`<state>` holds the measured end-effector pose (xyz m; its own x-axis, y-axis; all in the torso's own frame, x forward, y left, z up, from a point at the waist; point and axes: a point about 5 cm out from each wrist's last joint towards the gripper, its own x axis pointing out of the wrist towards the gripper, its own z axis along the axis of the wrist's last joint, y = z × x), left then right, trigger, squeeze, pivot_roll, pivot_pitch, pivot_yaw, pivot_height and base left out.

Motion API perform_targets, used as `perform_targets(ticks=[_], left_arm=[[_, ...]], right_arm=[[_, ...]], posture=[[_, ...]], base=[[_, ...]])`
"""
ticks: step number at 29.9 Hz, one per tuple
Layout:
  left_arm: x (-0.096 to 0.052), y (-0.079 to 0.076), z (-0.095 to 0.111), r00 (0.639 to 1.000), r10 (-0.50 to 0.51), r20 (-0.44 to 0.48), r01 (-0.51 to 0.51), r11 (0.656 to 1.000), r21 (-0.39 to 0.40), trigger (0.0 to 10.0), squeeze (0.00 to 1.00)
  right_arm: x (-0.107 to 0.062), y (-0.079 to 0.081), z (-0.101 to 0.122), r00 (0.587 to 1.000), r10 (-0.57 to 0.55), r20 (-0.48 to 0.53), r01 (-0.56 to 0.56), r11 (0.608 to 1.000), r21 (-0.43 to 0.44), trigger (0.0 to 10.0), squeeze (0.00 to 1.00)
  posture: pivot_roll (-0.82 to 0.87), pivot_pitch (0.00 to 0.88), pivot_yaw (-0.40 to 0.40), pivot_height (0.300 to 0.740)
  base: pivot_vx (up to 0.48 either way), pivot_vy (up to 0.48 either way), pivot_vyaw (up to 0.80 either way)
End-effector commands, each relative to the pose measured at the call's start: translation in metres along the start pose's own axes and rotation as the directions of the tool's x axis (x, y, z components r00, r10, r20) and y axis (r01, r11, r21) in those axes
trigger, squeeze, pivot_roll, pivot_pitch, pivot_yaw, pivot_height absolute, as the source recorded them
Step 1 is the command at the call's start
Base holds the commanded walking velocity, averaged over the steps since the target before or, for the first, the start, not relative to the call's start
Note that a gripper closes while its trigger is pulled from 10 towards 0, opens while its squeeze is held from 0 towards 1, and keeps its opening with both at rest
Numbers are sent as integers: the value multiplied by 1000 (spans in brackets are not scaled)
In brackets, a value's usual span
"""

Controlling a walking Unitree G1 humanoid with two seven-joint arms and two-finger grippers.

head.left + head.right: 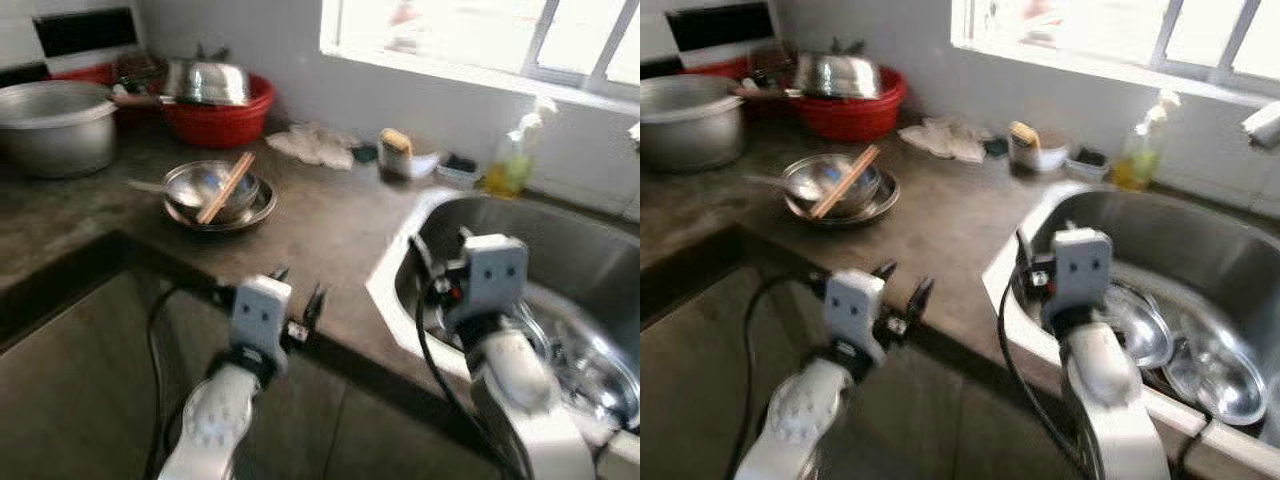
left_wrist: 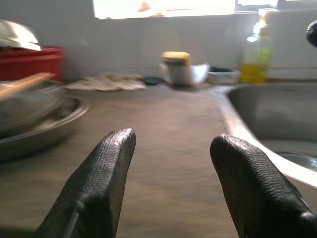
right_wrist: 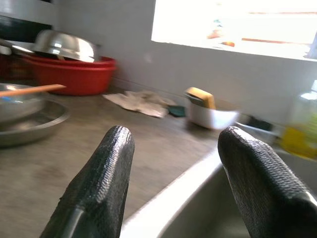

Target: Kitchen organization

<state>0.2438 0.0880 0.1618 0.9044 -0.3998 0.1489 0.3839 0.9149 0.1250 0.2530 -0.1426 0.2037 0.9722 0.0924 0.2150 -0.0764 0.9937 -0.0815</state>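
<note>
A stack of steel bowls (image 1: pixel 212 192) sits on the dark counter (image 1: pixel 320 225), with wooden chopsticks (image 1: pixel 225 187) and a spoon resting in the top one. Right of it is the steel sink (image 1: pixel 570 250), holding steel dishes (image 1: pixel 1205 375). My left gripper (image 1: pixel 300 288) hovers at the counter's front edge, open and empty, short of the bowls. My right gripper (image 1: pixel 438 245) is over the sink's left rim, also open and empty. In the wrist views both grippers (image 2: pixel 171 141) (image 3: pixel 176 136) face the back wall.
A red basin (image 1: pixel 220 118) with an upturned steel bowl (image 1: pixel 207 80) stands at the back left, beside a large metal pot (image 1: pixel 55 125). Along the wall lie a rag (image 1: pixel 312 145), a white bowl with a sponge (image 1: pixel 398 155) and a soap bottle (image 1: pixel 512 160).
</note>
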Motion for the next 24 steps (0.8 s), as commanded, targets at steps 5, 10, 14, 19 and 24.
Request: perform_targets(ticks=[5,10,14,19,24], left_arm=[[1,-5,2,1000,-22,5,22,1000,-4,10000,0],[1,-4,1,1000,-24,0,24,1000,-3,10000,0],[1,-4,-1,1000,-22,-8,22,1000,-9,10000,0],[0,-4,-2,1000,-21,-17,21,1000,-9,10000,0],[-1,-5,-5,999,-28,-25,28,1000,-7,10000,0]], right_arm=[[0,-6,0,1000,-23,3,23,1000,-1,10000,0],[1,-7,0,1000,-31,-3,31,1000,-2,10000,0],[2,-5,-2,1000,-17,-22,17,1000,10,10000,0],[2,-5,-5,999,-16,-35,16,1000,14,10000,0],[2,-4,-6,999,-16,-40,17,1000,21,10000,0]], posture=[[73,0,-50,740],[72,0,-48,740],[75,0,-49,740],[74,0,-49,740],[74,0,-48,740]], base=[[0,0,788],[0,0,785],[0,0,391],[0,384,0],[0,480,0]])
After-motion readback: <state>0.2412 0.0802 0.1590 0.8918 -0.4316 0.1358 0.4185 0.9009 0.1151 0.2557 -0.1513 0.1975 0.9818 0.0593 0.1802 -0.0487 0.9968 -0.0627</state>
